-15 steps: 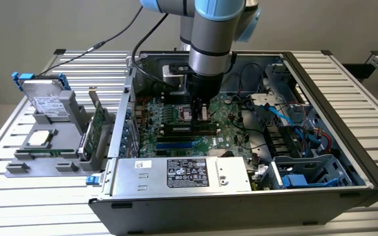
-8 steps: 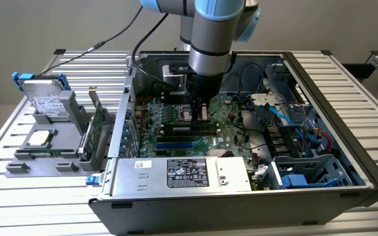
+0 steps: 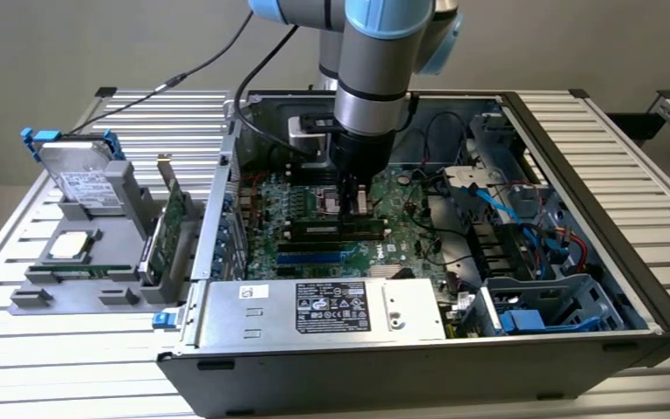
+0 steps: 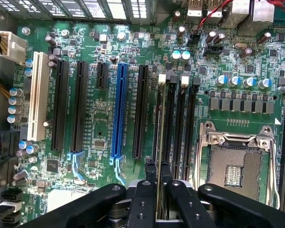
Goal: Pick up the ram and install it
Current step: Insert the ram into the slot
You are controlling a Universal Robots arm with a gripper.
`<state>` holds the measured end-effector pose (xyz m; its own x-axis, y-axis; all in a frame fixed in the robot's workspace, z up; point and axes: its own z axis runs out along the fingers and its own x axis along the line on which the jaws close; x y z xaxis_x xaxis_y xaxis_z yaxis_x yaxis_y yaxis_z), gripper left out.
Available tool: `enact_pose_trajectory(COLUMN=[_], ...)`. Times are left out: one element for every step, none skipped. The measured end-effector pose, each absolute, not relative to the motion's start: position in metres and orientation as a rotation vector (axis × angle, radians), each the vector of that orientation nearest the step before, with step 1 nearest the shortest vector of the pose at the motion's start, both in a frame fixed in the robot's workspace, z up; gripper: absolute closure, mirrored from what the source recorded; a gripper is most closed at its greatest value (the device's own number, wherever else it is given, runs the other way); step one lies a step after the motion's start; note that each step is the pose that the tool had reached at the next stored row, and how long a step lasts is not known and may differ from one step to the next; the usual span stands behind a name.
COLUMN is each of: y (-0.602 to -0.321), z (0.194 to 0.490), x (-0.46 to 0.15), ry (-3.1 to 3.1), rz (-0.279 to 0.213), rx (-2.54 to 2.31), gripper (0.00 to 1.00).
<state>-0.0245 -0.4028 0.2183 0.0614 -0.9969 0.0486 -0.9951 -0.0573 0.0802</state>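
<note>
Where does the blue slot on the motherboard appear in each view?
Exterior view: the blue slot lies on the motherboard between the pincer and the silver power supply.
Wrist view: the blue slot runs among black slots, one black slot away from the ram.
Shared landmark: the pincer, shut on the ram.

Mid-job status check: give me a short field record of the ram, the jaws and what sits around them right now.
ram: held edge-on, lined up along a memory slot
jaws: shut on the ram, down inside the case
seated: cannot tell
CPU socket: bare, right beside the slots
outside case: hard drive and card standing in the holder, on the exterior view's left
</note>
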Motion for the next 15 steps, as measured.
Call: enact_pose_trajectory(y=[-0.4027, -0.4027, -0.4027, -0.4027, -0.4027, -0.4026, -0.4026, -0.4026, -0.4026, -0.4026, -0.4026, -0.4026, -0.4026, -0.4024, -0.4023], z=[0.2182, 0.2182, 0.2182, 0.2181, 0.2181, 0.2181, 0.2181, 0.218, 0.218, 0.218, 0.2181, 0.2185, 0.2198, 0.2225, 0.2267], x=[-0.0245, -0.0245, -0.0245, -0.0245, -0.0245, -0.0245, -0.0245, -0.0245, -0.0245, -0.0245, -0.0245, -0.0245, -0.0245, -0.0245, -0.0245], ry=[-2.091, -2.091, -2.091, -2.091, -2.091, -2.091, -2.091, -2.091, -2.091, -2.091, -2.091, -2.091, -2.091, -2.092, -2.091], rz=[-0.03, -0.03, -0.03, -0.03, -0.03, -0.03, -0.03, -0.03, -0.03, -0.03, -0.03, -0.03, -0.03, -0.03, -0.03], rx=[2.219, 2.22, 2.22, 2.22, 2.22, 2.22, 2.22, 2.22, 2.22, 2.22, 2.22, 2.22, 2.22, 2.22, 2.22], gripper=[0.86, 0.86, 0.86, 0.86, 0.86, 0.86, 0.86, 0.86, 0.84, 0.78, 0.78, 0.72, 0.66, 0.66, 0.6])
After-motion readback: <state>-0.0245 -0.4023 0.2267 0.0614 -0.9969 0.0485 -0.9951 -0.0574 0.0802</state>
